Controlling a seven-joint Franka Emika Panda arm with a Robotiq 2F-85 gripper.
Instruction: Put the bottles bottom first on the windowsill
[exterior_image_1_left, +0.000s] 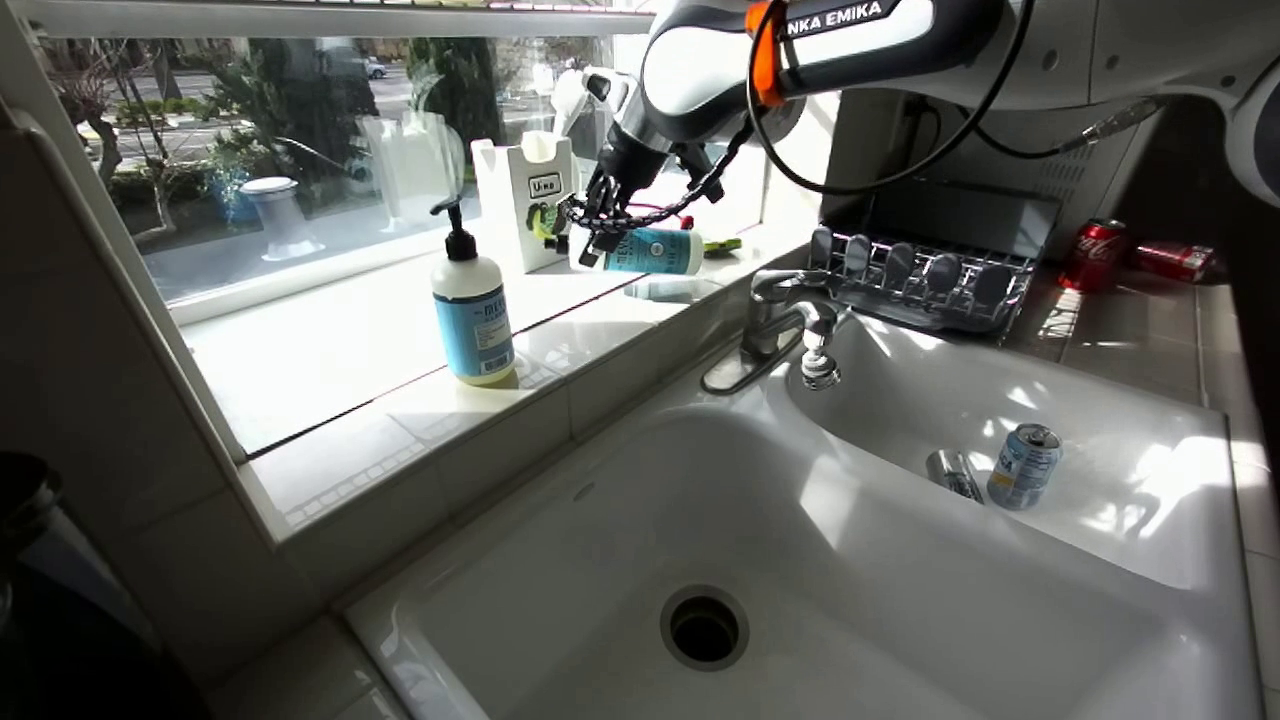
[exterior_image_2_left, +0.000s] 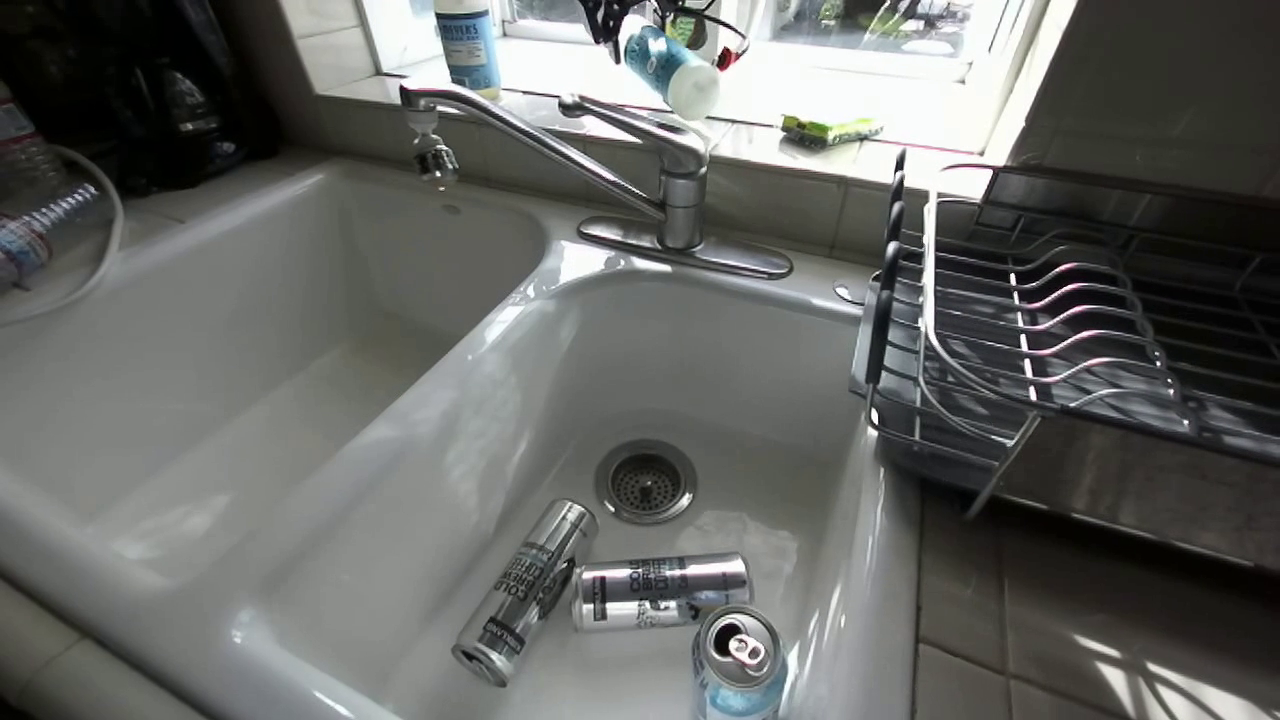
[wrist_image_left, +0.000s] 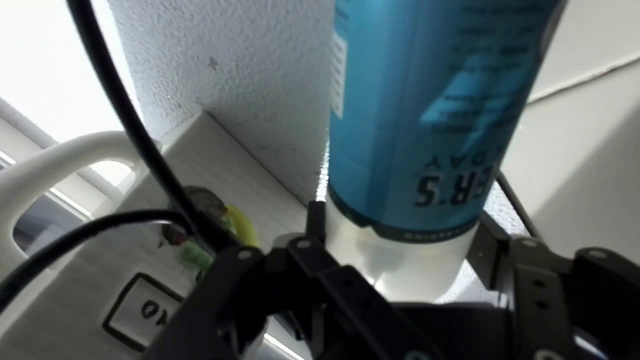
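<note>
A pale blue bottle with a black pump head (exterior_image_1_left: 475, 330) stands upright on the windowsill (exterior_image_1_left: 600, 325); it also shows at the top of an exterior view (exterior_image_2_left: 466, 48). My gripper (exterior_image_1_left: 592, 240) is shut on a second blue-labelled bottle (exterior_image_1_left: 655, 252). That bottle lies nearly sideways a little above the sill, its bottom pointing away from the gripper; it shows tilted in an exterior view (exterior_image_2_left: 668, 68). In the wrist view the gripper's fingers (wrist_image_left: 400, 245) press both sides of the held bottle's (wrist_image_left: 415, 130) white shoulder. Its cap end sticks out past the gripper's fingers.
A white jug (exterior_image_1_left: 530, 200) with a label stands beside the gripper against the window; it shows close in the wrist view (wrist_image_left: 210, 155). A green sponge (exterior_image_2_left: 830, 130) lies on the sill. The faucet (exterior_image_2_left: 685, 195), sink (exterior_image_1_left: 560, 480) and dish rack (exterior_image_1_left: 930, 285) are in front.
</note>
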